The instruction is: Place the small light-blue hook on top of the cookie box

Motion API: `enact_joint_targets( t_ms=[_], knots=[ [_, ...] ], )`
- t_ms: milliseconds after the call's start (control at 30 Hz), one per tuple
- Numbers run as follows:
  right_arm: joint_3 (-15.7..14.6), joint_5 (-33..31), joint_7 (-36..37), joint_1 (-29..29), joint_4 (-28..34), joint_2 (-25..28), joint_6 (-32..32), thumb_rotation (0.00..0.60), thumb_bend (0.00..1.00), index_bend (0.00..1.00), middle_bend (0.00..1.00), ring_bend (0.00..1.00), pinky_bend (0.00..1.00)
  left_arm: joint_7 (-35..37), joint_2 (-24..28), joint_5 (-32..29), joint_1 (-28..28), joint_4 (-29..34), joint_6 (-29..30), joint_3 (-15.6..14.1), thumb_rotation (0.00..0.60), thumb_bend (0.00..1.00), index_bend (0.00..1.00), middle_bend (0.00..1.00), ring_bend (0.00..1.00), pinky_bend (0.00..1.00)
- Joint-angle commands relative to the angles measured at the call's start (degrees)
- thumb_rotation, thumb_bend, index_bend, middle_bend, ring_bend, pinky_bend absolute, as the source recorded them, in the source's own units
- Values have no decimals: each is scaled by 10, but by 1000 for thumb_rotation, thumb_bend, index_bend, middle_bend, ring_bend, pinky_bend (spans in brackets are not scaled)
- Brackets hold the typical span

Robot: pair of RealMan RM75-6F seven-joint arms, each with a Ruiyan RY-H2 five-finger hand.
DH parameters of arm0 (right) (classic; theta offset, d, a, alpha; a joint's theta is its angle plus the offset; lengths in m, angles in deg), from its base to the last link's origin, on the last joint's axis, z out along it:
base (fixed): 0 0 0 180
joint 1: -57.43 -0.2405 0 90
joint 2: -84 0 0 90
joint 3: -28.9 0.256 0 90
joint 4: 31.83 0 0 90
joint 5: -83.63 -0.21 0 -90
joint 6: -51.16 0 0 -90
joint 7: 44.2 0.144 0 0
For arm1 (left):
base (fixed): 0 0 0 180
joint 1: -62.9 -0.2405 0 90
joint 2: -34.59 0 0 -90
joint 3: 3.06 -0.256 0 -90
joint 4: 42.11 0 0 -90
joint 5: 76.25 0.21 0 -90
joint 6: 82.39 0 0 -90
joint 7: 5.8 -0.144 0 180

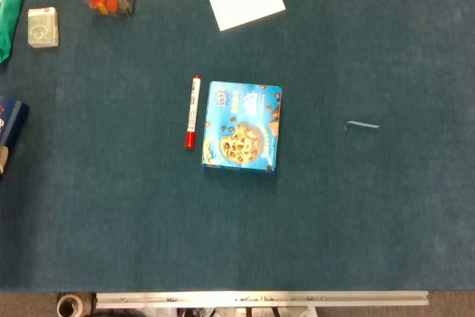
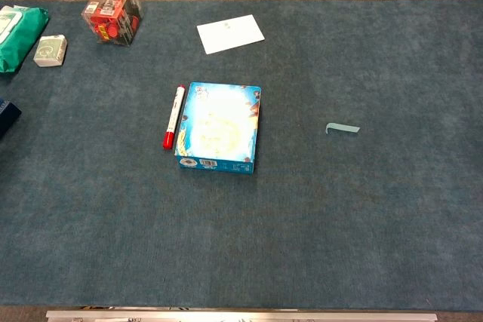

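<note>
The small light-blue hook (image 1: pixel 362 126) lies flat on the blue surface (image 1: pixel 356 228), out to the right of the cookie box (image 1: pixel 243 127). The two are well apart, with bare blue cloth between them. Nothing sits on top of the box yet, so the job has not started.

The hook is a thin strip. Its long side runs left to right, almost level, and its bent end points toward the box. In the chest view the hook (image 2: pixel 343 128) shows the same way, with the small bend on its left end.

No hand shows in either view, so I cannot say if the hands are wide or closed, or if they hold anything.

The hook is on the right half of the surface, so I think the right hand is the nearer one and should go for it. It would most likely come in from the near edge, reach to the hook, and pinch it across its thin side. Then it must carry the hook left to the box and set it on the lid.

A red marker (image 1: pixel 192 111) lies just beside the box on its left side, so it is not in the way. The hook is thin and flat, so it may be hard to pick up off the cloth.
</note>
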Motion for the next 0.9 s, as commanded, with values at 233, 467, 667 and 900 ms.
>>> enact_joint_targets(
  t_ms=[233,467,667,900],
  knots=[
    [2,16,14,-25,13,11,29,600,204,267,371,266,304,8,0,7,-2,-2,8,-1,600,282,84,73,45,0],
    [2,27,25,-79,23,15,108,600,206,334,374,268,305,12,0,11,-2,-5,8,-3,600,282,84,73,45,0],
    [10,21,39,-121,5,-24,156,600,227,482,401,268,305,17,-3,16,-2,-9,9,-5,600,282,84,73,45,0],
    [16,5,2,-169,-21,-74,216,600,233,500,403,268,305,21,-1,23,-3,-9,13,-7,600,282,84,73,45,0]
  ],
)
